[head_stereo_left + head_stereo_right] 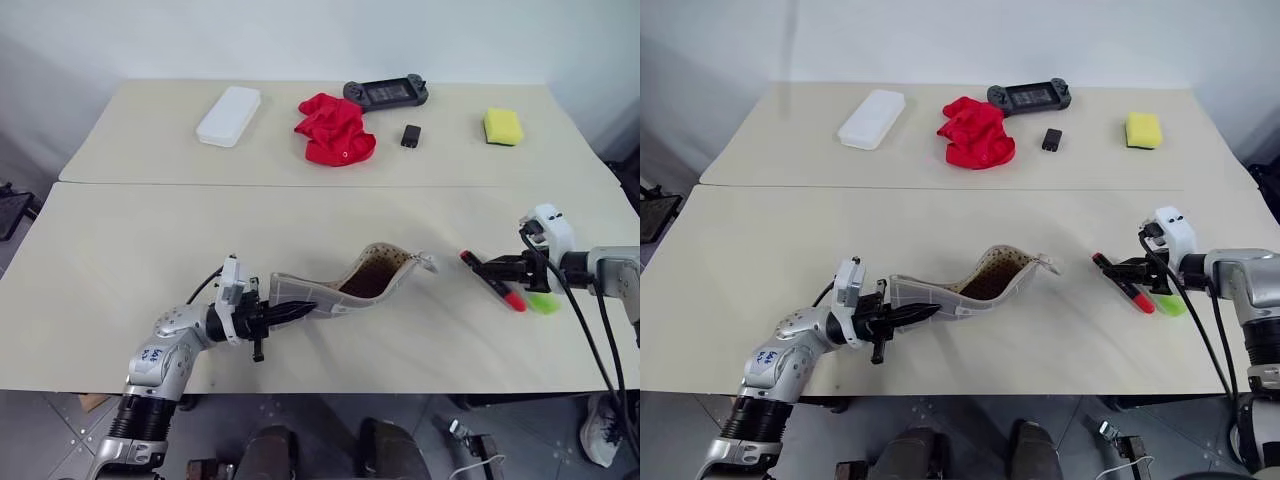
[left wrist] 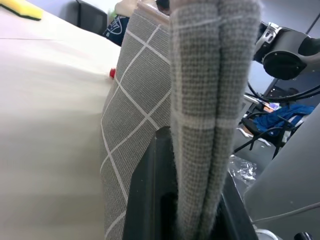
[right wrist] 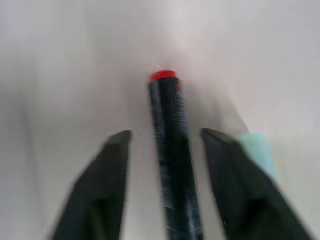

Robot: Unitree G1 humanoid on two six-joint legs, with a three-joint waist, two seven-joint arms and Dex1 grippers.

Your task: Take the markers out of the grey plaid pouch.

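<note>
Here, on the near beige table [image 1: 120,260], a grey plaid pouch [image 1: 375,275], arched and gaping, one end pinched tight in the closed left gripper [image 1: 300,310], the other end in the air above the tabletop. Farther right, well apart from the pouch, the right gripper [image 1: 485,268], fingers [image 3: 112,170] spread, straddling a red-and-black marker [image 1: 492,282] without touching it. Just beside that, a pale green marker [image 1: 543,302], probably lying flat.
</note>
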